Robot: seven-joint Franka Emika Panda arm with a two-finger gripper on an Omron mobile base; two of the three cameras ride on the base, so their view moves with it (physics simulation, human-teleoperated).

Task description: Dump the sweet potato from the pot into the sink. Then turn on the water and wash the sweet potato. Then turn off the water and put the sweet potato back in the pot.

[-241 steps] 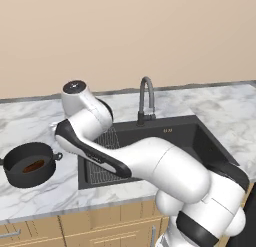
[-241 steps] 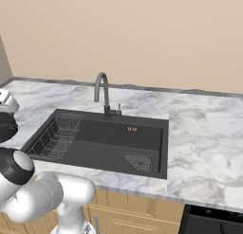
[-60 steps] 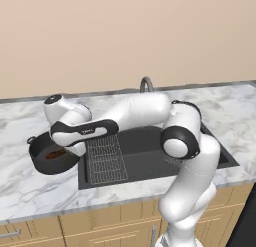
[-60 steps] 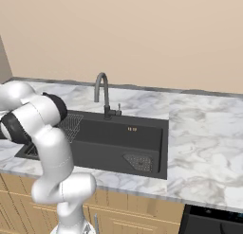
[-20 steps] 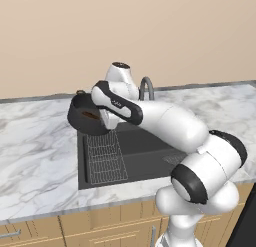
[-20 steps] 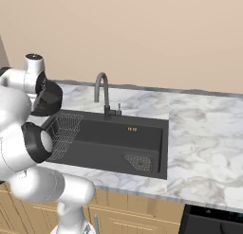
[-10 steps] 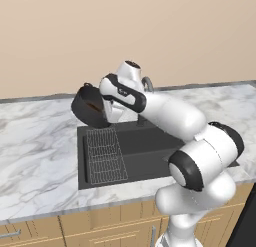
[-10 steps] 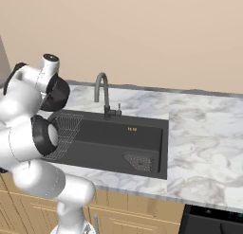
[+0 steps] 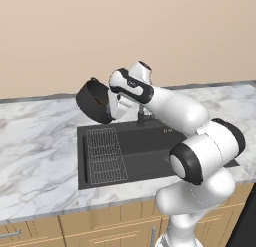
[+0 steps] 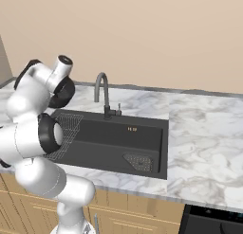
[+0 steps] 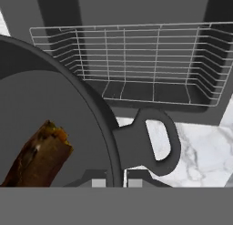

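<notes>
Closest in, the robot's two-finger gripper (image 11: 117, 182) is pinched shut on the rim of the round, near-black shallow cooking pot (image 9: 93, 101), just beside one of its small loop handles (image 11: 152, 142). The pot hangs steeply tilted in the air above the back left corner of the sink, and the small oblong reddish-brown sweet potato (image 11: 38, 156), rough with orange-brown patches, lies inside against its dark wall. Beyond lies the large rectangular dark grey sink (image 10: 114, 138) with its wire grid rack (image 9: 104, 152).
</notes>
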